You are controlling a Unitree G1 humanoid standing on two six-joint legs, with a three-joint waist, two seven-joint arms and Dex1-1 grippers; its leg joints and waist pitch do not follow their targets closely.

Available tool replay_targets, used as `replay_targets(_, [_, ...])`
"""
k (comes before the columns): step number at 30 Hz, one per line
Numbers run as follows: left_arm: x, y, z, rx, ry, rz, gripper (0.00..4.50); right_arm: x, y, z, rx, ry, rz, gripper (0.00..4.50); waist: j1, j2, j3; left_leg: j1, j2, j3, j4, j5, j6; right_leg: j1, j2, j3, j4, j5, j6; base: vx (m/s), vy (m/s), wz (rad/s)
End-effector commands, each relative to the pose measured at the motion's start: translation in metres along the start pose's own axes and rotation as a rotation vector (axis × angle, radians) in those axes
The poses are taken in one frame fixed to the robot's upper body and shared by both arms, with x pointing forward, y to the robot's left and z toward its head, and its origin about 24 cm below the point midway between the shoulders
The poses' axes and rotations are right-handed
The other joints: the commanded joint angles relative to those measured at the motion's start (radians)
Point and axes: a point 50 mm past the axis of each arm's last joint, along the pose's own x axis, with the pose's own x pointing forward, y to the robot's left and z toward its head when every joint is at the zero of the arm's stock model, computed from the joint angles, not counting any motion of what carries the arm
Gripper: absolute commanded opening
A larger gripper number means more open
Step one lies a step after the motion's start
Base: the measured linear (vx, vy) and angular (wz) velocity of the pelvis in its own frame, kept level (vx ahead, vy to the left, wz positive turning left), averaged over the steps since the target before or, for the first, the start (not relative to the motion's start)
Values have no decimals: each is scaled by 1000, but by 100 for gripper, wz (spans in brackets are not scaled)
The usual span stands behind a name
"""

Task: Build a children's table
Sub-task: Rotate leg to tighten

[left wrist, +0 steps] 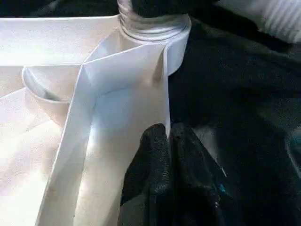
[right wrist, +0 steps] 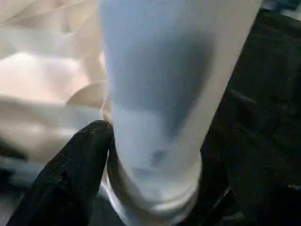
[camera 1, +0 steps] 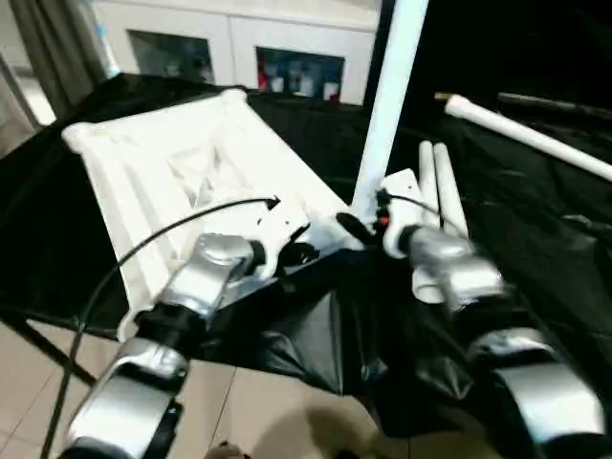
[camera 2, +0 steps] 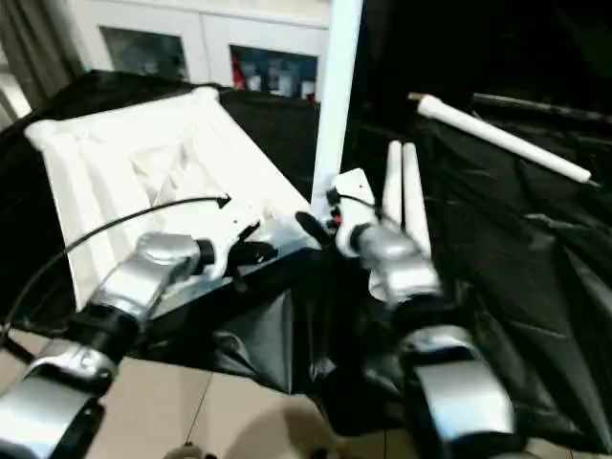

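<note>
The white ribbed tabletop (camera 1: 182, 163) lay underside-up; left gripper (left wrist: 167, 141) pinched its rim, right gripper (right wrist: 155, 188) straddled the upright leg (camera 1: 387, 105).

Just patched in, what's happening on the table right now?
The robot is putting together a children's table. The white tabletop lies upside down on black sheeting, ribbed underside up. One leg stands upright in the near corner socket. The left hand is shut on the tabletop's edge wall beside that socket, and the right hand sits around the foot of the standing leg. Two more legs lie side by side nearby, and a fourth lies farther back.
</note>
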Motion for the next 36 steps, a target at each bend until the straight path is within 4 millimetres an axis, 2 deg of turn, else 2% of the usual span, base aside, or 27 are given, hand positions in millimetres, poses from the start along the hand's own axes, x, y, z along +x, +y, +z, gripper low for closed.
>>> replay_targets(1, [-6, -3, 20, 74, -109, -71, 0, -9, -1, -2, -66, 34, 77, 376, 5, 3, -81, -3, 14, 1, -60, -119, 81, 83, -80, 55, -76, -271, -139, 0, 0, 0])
replay_targets(4, [-9, -4, 20, 81, -115, -99, 0, -12, -2, -2, -89, 40, 99, 376, 5, 3, -82, -4, 16, 1, -59, -118, 81, 82, -80, 55, -74, -266, -144, 0, 0, 0])
replay_targets(8, [-15, -10, 19, 104, -129, -175, 0, -17, -4, 0, -86, 32, 110, 376, 4, 3, -79, -2, 17, -1, -62, -135, 69, 82, -81, 54, -79, -312, -133, 0, 0, 0])
replay_targets(17, [-20, -12, 17, 109, -128, -205, 0, -20, 4, -7, -134, 86, 208, 376, 11, 4, -79, -1, 18, 0, -62, -128, 72, 80, -79, 55, -76, -290, -136, 0, 0, 0])
replay_targets(18, [-21, -12, 17, 108, -127, -205, 0, -20, 4, -7, -130, 85, 206, 351, 11, 3, -79, -1, 18, 0, -62, -131, 71, 80, -80, 55, -77, -294, -135, 0, 0, 0])
replay_targets(21, [-21, -11, 16, 108, -127, -205, 0, -20, 4, -6, -127, 80, 200, 337, 12, 3, -79, -2, 17, 0, -62, -133, 66, 81, -80, 55, -79, -308, -124, 0, 0, 0])
replay_targets(28, [-22, -10, 17, 109, -125, -204, 0, -21, 4, -5, -116, 77, 203, 273, 11, 4, -80, -2, 16, -1, -62, -126, 65, 81, -79, 54, -78, -298, -124, 0, 0, 0])
replay_targets(36, [-22, -9, 16, 106, -125, -195, 0, -22, 4, -8, -101, 79, 198, 252, 11, 3, -80, -2, 17, -1, -62, -125, 65, 81, -79, 54, -78, -306, -120, 0, 0, 0])
